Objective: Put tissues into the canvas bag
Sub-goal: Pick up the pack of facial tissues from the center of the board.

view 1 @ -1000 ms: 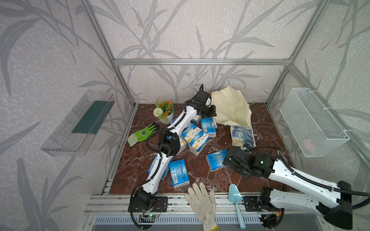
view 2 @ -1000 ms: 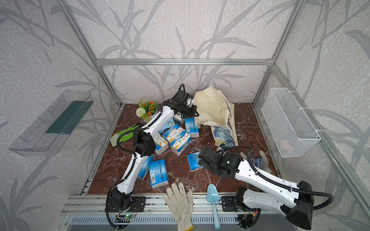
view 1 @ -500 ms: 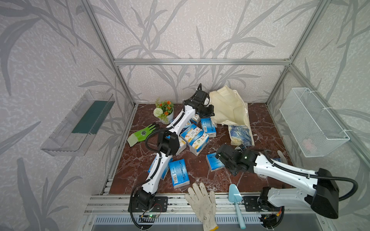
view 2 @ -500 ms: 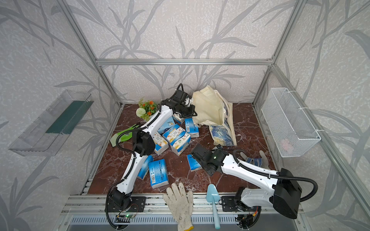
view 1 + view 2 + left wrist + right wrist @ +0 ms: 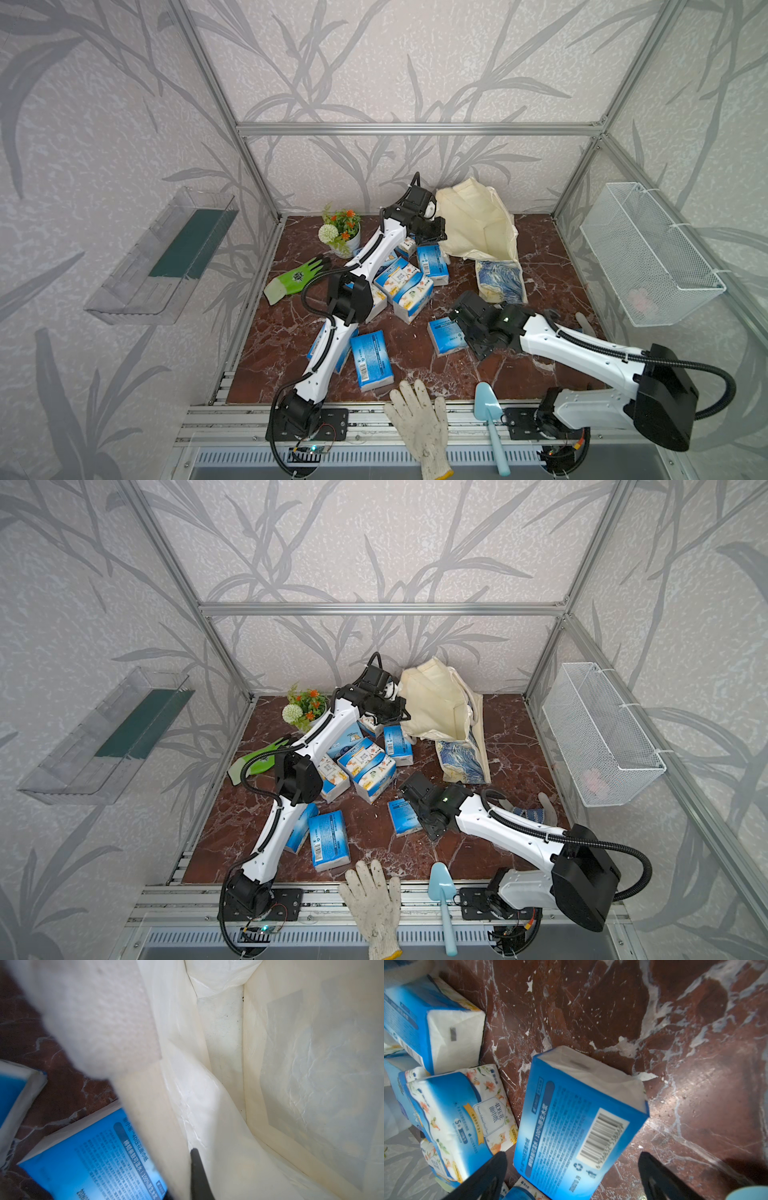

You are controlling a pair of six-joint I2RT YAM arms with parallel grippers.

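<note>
1. two grippers are mine, and both work near the canvas bag (image 5: 478, 224), which slumps at the far end of the marble table (image 5: 415, 353) with its mouth open and its blue-printed side lying nearest my bases.
2. my left gripper (image 5: 434, 232) is clenched on the bag's rim at the bag's left side and holds that edge up; its wrist view looks into the bag's cream lining (image 5: 291, 1064).
3. my right gripper (image 5: 573, 1155) is spread wide in front of the bag and apart from it. its fingers (image 5: 488, 1176) stand on either side of one tissue pack (image 5: 571, 1115) lying barcode up on the marble, not clamped on it.
4. the other tissues (image 5: 405, 286) lie heaped just left of the bag, outside it, with more packs farther from it toward my left base.
</note>
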